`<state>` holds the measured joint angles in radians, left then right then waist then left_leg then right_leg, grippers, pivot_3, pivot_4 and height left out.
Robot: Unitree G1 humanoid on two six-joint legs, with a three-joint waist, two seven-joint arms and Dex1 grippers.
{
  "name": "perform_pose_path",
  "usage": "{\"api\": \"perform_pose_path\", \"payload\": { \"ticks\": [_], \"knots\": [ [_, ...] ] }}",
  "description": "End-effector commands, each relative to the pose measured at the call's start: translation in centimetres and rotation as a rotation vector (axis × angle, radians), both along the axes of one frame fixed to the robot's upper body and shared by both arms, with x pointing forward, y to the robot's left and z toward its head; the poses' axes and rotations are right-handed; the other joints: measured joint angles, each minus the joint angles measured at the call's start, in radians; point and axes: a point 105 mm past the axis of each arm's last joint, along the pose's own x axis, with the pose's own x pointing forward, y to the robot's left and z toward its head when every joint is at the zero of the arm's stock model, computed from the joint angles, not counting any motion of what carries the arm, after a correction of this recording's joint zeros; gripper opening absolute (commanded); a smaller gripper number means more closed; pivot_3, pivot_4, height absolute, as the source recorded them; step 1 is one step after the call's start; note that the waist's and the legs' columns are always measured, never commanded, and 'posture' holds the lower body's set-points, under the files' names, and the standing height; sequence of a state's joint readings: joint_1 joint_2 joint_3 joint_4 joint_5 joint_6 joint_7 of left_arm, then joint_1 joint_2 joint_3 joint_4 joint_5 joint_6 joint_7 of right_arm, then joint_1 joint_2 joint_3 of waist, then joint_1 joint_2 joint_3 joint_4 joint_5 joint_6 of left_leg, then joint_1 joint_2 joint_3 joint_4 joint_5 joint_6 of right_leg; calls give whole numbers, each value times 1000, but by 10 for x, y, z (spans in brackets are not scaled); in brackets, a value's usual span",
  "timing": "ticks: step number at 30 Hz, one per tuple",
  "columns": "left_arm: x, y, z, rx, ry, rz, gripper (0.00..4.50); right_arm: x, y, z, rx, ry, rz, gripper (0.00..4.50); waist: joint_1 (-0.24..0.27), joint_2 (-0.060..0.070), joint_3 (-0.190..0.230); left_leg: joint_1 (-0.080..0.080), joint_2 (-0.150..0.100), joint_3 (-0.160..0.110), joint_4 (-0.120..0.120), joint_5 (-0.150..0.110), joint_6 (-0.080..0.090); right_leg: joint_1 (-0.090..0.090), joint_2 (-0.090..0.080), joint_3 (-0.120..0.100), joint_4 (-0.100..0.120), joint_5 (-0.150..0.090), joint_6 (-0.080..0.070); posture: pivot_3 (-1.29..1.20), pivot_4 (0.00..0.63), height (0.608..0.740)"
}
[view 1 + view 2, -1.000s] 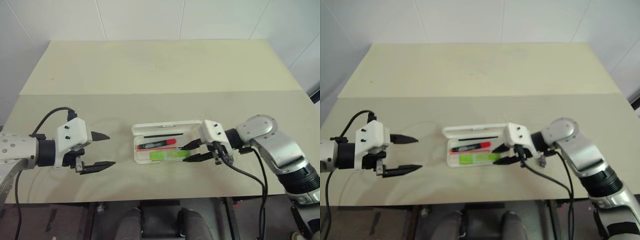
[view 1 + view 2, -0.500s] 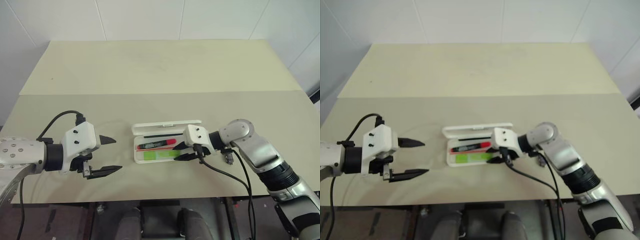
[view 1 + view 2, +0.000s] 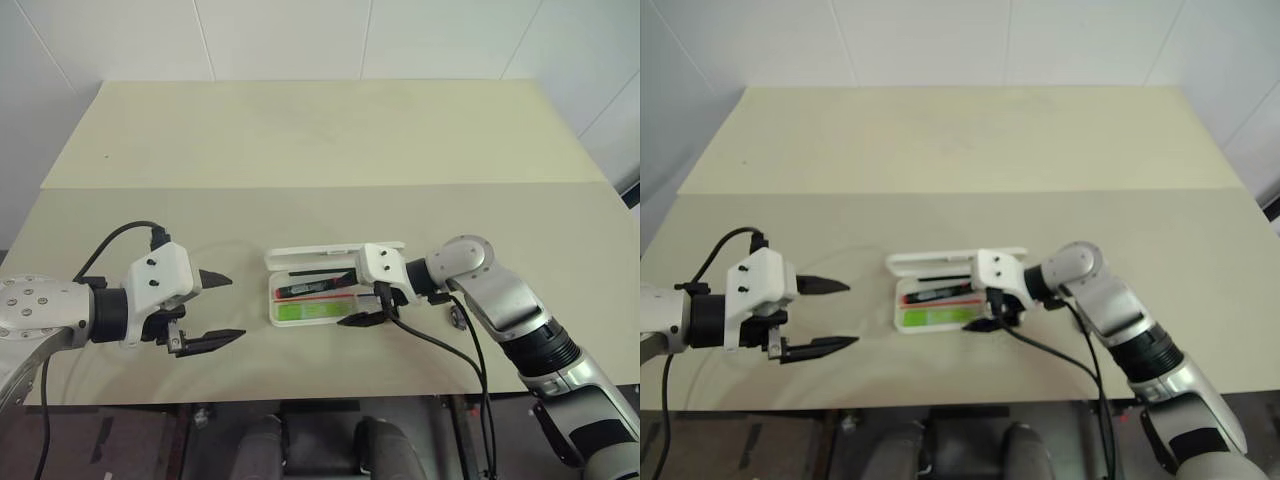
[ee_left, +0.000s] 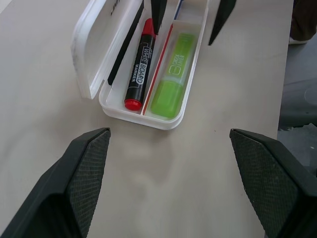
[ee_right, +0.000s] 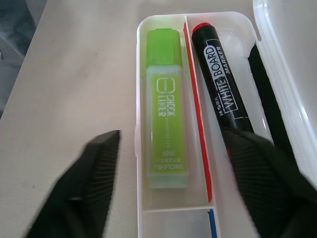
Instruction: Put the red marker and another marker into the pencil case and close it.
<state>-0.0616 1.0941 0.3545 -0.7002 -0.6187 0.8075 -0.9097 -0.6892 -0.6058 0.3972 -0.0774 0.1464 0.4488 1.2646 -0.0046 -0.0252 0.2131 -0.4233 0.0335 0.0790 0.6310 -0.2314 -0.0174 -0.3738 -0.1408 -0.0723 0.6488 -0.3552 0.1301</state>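
Right wrist view showed red-capped black marker (image 5: 224,96) and lime-green highlighter (image 5: 166,130) lying inside the white hinged plastic pencil case (image 5: 140,163); both grippers, right (image 3: 362,300) and left (image 3: 213,308), stood open; lid unclosed.

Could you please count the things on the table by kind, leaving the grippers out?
Red markers: 1
Green highlighters: 1
Pencil cases: 1, open, holding both
Small dark objects: 1
Total: 4
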Motion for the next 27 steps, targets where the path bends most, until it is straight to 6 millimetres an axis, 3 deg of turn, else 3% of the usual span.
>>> {"api": "perform_pose_path", "payload": {
  "ticks": [1, 6, 10, 14, 16, 20, 27],
  "knots": [
    [-1, -2, 6, 10, -37, -16, 4143, -6, -4, 12, 7, -32, 31, 4471, 0, 0, 0, 0, 0, 0, 0, 0, 0, 0, 0, 0, 0, 0, 0, 0, 150, 740],
    [0, -5, 8, -6, -42, -43, 4143, -17, -24, 24, 12, -13, 36, 4471, 4, 0, 0, 0, 0, 0, 0, 0, 0, 0, 0, 0, 0, 0, 0, 0, 150, 740],
    [3, -14, 5, -22, -33, -94, 4143, -34, -63, 38, 3, 23, -30, 4471, 8, 0, 0, 0, 0, 0, 1, -1, 1, 1, -1, 0, -1, 0, 0, 0, 150, 740],
    [9, -19, 3, -38, -34, -126, 4143, -38, -105, 47, -12, 36, -224, 4471, 6, -1, 0, 0, 0, 0, 0, -1, 1, 1, 0, 0, -1, 0, 0, 0, 150, 740],
    [12, -22, 3, -48, -35, -145, 4143, -30, -130, 43, -45, 19, -377, 4471, 3, -1, -1, 0, 0, 0, 0, -1, 1, 1, 0, 0, -1, 0, 0, 0, 150, 740],
    [16, -28, 2, -63, -38, -178, 4143, -18, -162, 31, -90, -1, -596, 4471, 2, -1, -1, 2, 0, 2, 0, -1, 1, 1, 0, 2, 0, 0, 0, 0, 150, 740],
    [21, -35, 1, -70, -37, -220, 4143, -18, -180, 15, -135, 36, -801, 4471, 5, -1, -1, 1, 0, 2, 1, -1, 1, 0, 0, 2, 0, 0, 0, 0, 150, 740]
  ]
}}
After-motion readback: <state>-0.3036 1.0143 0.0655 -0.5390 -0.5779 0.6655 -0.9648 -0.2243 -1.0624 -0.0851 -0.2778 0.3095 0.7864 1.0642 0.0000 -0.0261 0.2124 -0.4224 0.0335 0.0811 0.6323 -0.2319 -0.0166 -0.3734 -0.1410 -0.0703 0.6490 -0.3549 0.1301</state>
